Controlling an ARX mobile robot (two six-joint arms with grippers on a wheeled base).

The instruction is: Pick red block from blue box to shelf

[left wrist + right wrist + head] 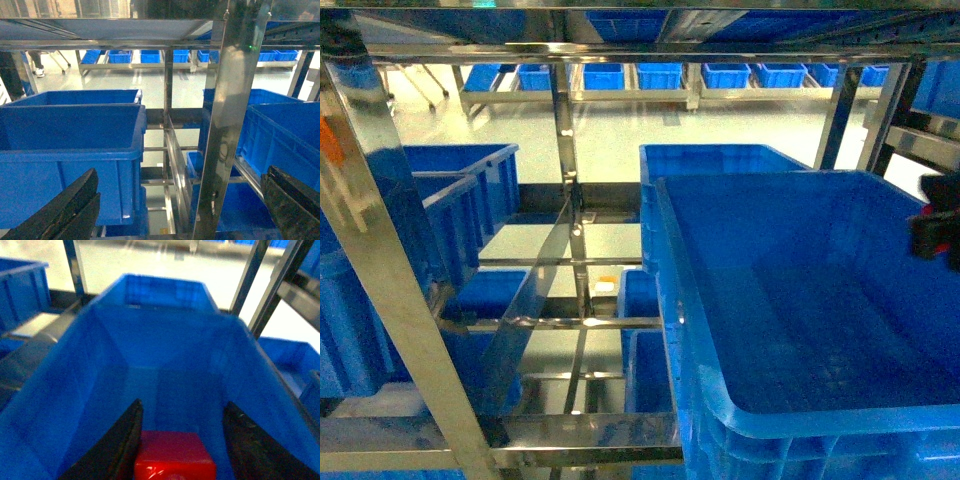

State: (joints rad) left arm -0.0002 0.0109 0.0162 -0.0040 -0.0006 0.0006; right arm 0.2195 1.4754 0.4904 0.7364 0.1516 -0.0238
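head view: the right gripper (938, 232) peeks in at the edge above the blue box (790, 430) on the shelf (380, 250). left wrist: the left gripper (180, 210) gapes wide, holding nothing. right wrist: the fingers (125, 440) let go of the red block (175, 457) over the box.

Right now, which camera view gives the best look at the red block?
The right wrist view: the red block fills the bottom centre, between the right gripper fingers above the blue box. The head view shows only a bit of the block, and the left wrist view does not show it.
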